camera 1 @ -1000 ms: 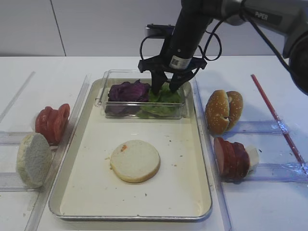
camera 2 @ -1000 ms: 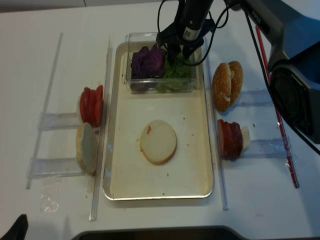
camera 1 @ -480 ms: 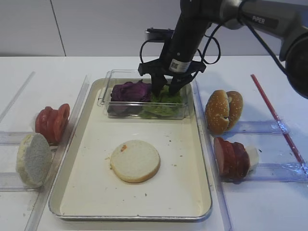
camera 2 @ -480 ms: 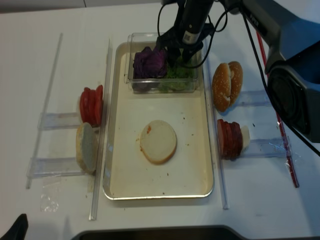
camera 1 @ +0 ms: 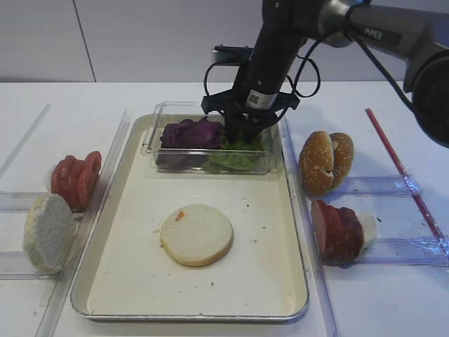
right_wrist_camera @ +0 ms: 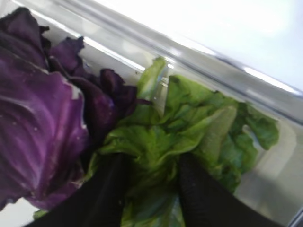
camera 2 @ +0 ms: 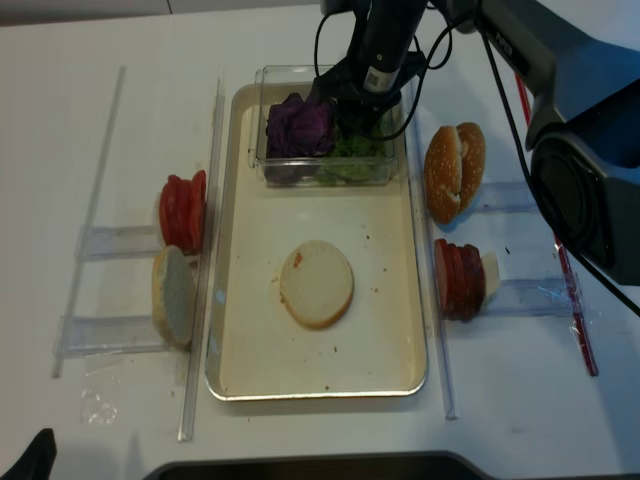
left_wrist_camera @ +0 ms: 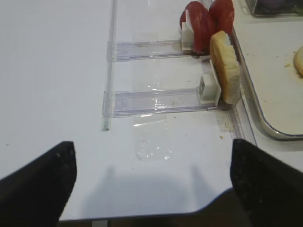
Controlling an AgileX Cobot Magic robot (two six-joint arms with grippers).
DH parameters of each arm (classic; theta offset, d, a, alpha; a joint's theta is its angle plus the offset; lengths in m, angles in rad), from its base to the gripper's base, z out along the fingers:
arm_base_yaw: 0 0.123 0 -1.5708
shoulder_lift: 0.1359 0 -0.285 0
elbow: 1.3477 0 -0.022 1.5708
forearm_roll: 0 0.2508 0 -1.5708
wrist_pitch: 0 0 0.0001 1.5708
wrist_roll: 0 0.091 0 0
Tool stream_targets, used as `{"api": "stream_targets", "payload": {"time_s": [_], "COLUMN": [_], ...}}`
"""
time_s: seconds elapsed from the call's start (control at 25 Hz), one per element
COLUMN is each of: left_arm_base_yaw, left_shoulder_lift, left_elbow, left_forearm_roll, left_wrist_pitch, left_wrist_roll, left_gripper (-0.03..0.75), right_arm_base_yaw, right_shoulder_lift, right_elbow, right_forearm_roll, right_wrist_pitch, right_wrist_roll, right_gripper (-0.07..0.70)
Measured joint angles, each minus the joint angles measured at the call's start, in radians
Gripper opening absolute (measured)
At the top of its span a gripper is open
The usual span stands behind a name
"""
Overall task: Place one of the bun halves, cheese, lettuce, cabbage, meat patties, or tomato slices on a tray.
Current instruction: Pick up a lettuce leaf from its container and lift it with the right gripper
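Right gripper (right_wrist_camera: 149,189) narrowed, fingers (right_wrist_camera: 106,191) pinching lettuce (right_wrist_camera: 189,132) fold inside clear box (camera 1: 151,144), beside purple cabbage (right_wrist_camera: 38,118). Left gripper (left_wrist_camera: 151,189) wide, empty.

Crinkly green lettuce (right_wrist_camera: 189,127) bunched beside purple cabbage (right_wrist_camera: 38,123), pale bun half (camera 1: 197,234) flat on tray (camera 1: 280,210)

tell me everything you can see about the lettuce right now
The lettuce is a crinkly, bright green leaf clump, glossy and folded. It lies in the right half of the clear plastic box at the tray's far end, pressed against the purple cabbage. The right gripper's two dark fingers are closing on a fold.
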Motion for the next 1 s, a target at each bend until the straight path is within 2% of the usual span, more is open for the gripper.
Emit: {"api": "stream_targets", "payload": {"time_s": [0.2,0.44,0.64,1.0], "left_arm_base_yaw": [0.0,0.0,0.0,0.0], "left_shoulder_lift": [0.0,0.0,0.0,0.0], "left_elbow": [0.0,0.0,0.0,0.0], "left_forearm_roll": [0.0,0.0,0.0,0.0], "left_wrist_pitch": [0.0,0.0,0.0,0.0], "left_wrist_roll": [0.0,0.0,0.0,0.0], "left_gripper": [0.645,0.645,0.645,0.645], "right_arm_base_yaw": [0.0,0.0,0.004,0.019], "right_shoulder_lift": [0.002,0.018,0.02,-0.041], "right_elbow": [0.0,-0.053,-0.12,-0.128], "right_forearm_roll": [-0.004,-0.007,-0.007,-0.053], "right_wrist_pitch": [0.0,0.012,0.014,0.02], "right_wrist_roll": [0.0,0.0,0.007,0.022], "right_gripper": [0.232,0.064,0.057,0.056]}}
